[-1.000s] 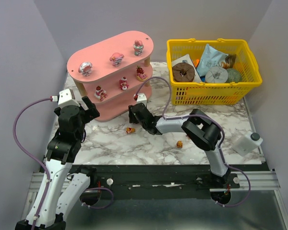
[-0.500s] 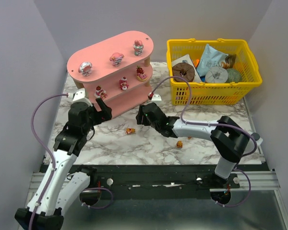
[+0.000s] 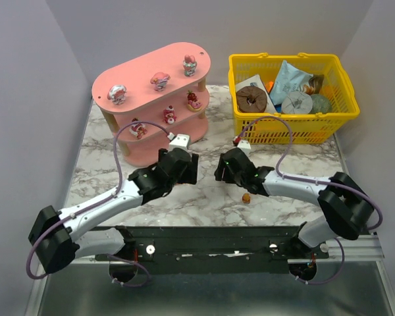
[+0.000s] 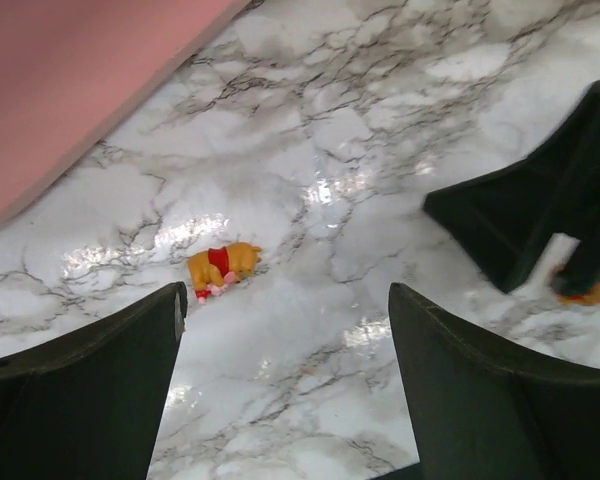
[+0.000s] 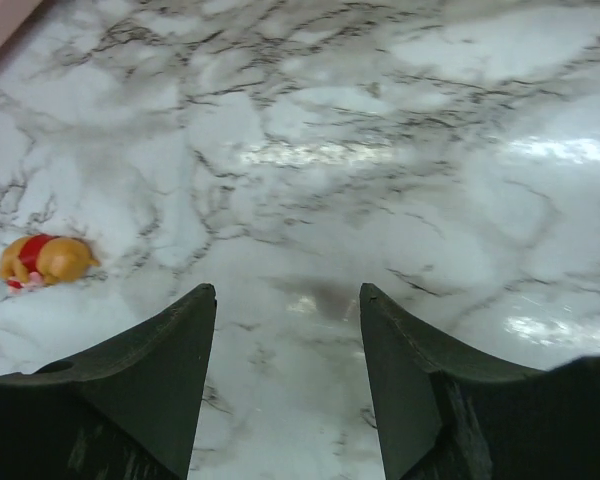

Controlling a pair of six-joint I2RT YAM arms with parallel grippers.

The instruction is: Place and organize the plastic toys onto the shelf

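Note:
The pink shelf [image 3: 151, 72] stands at the back left, with three pink-and-white toys on its top board [image 3: 160, 79] and three on its middle board [image 3: 169, 114]. An orange-brown toy with a red shirt lies on the marble, in the left wrist view [image 4: 220, 267] just beyond my left fingertip and in the right wrist view [image 5: 45, 259] far left of my jaws. A second orange toy [image 3: 246, 197] lies by my right arm. My left gripper [image 3: 187, 168] [image 4: 287, 300] is open and empty, well above the table. My right gripper [image 3: 222, 167] [image 5: 286, 292] is open and empty, facing it.
A yellow mesh basket [image 3: 289, 126] with packets and a brown ring stands at the back right. The dark body of my right gripper [image 4: 540, 205] shows at the right of the left wrist view, with an orange toy [image 4: 592, 292] partly behind it. Grey walls enclose the table.
My left arm has swung from the table's left side to the middle, over the fallen orange toy. My right gripper has drawn back to the right, away from that toy.

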